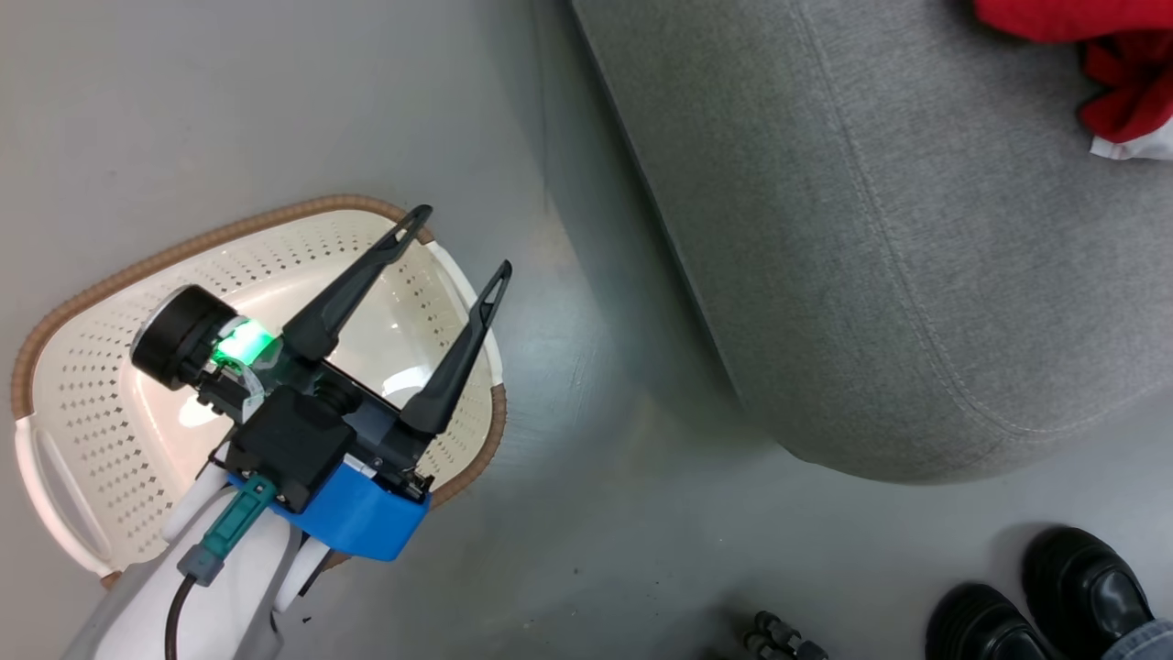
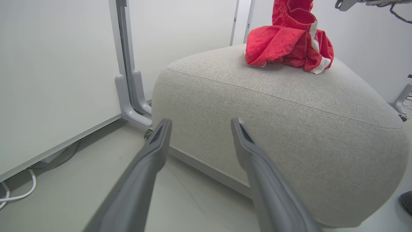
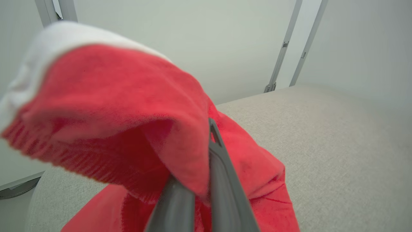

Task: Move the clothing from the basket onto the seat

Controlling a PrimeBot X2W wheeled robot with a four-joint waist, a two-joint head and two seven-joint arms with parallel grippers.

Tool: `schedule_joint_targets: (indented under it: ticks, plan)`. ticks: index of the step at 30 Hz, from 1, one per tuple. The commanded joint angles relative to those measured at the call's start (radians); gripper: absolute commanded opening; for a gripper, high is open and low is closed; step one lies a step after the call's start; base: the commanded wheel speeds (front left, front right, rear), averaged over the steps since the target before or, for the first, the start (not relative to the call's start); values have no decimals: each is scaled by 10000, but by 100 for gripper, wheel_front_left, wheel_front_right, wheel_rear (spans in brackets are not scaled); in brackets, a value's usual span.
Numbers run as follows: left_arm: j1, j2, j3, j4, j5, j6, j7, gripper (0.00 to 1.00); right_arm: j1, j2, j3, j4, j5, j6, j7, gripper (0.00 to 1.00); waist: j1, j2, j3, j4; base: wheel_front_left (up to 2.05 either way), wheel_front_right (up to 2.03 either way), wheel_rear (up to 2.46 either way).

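Note:
My left gripper hangs open over the basket, a cream perforated tub with a brown rim on the floor; its visible inside holds no fabric, and my arm covers part of it. In the left wrist view the same open gripper points at the side of the light grey seat. Red clothing with white trim is bunched on top of the seat, at the head view's top right. Above the seat, my right gripper is shut on red clothing that drapes over its fingers.
A person's black shoes stand on the grey floor by the seat's near corner. White wall panels on grey metal legs stand behind the seat, with a white cable along their base. A strip of floor separates the basket from the seat.

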Motion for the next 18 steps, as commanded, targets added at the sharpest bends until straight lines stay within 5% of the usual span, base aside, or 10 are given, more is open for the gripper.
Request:
schedule_joint_targets:
  ticks: [1,17,18]
  plan:
    - [-105,103,-82,-94,-136,9,-50,100,235,127,-14,471,175,1,-281,0,-2,0,85,66,0,0,0]
    - [-241,140,-206,-72,-160,18,-50,100,35,42,223,2545,185,1,-1147,0,-2,0,31,213,0,0,0]
    - [-238,120,-205,-58,-161,24,-50,100,0,32,248,2597,198,1,-1167,8,-2,0,17,222,0,0,0]
